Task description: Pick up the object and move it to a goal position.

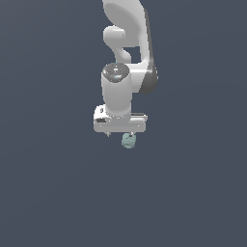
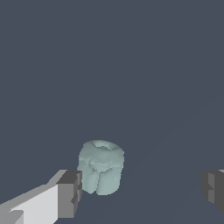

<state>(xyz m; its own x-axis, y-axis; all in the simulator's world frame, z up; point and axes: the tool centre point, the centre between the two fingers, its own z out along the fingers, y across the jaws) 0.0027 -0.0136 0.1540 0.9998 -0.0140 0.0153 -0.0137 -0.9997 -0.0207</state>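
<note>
The object [image 2: 101,166] is a small pale teal lumpy blob standing on the dark floor. In the wrist view it sits between my two grey fingertips, right beside one finger [image 2: 69,192] and far from the other finger [image 2: 213,189]. The gripper [image 2: 141,192] is open, with a gap much wider than the blob. In the exterior view the object [image 1: 128,140] shows just under the white hand, and the gripper [image 1: 120,133] hangs directly over it, its fingers mostly hidden by the hand.
A flat dark grey-blue surface [image 1: 58,193] fills both views. The arm's white links [image 1: 126,29] rise above the hand in the exterior view.
</note>
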